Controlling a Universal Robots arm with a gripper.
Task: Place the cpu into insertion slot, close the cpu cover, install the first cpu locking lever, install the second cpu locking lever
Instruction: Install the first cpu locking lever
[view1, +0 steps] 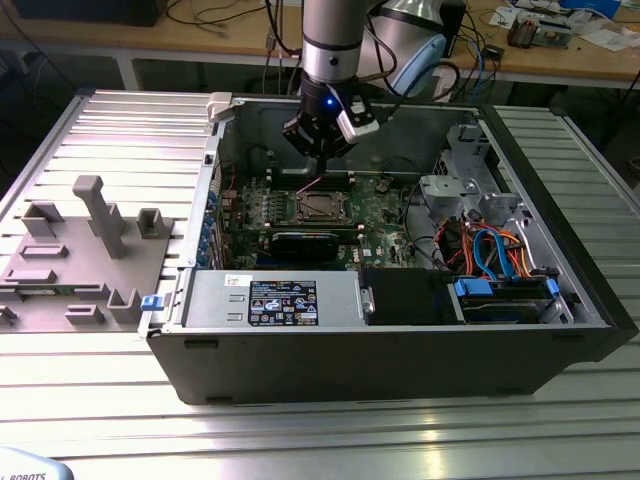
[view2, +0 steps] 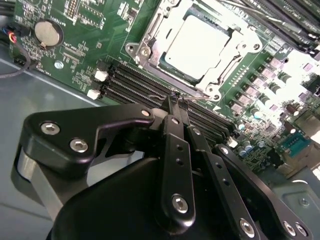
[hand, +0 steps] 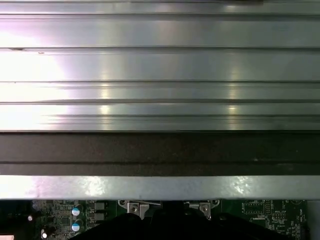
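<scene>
Pressed-together gripper (view2: 174, 98) fingers are held near the cpu cover (view2: 197, 47); a levering slip could scratch the motherboard (view2: 85, 55).

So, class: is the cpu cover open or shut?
Shut: in the second wrist view the cpu cover lies flat, framing the cpu.

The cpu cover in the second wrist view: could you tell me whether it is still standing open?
No: the cpu cover lies flat around the cpu in its socket, with the gripper poised at the socket's edge.
</scene>
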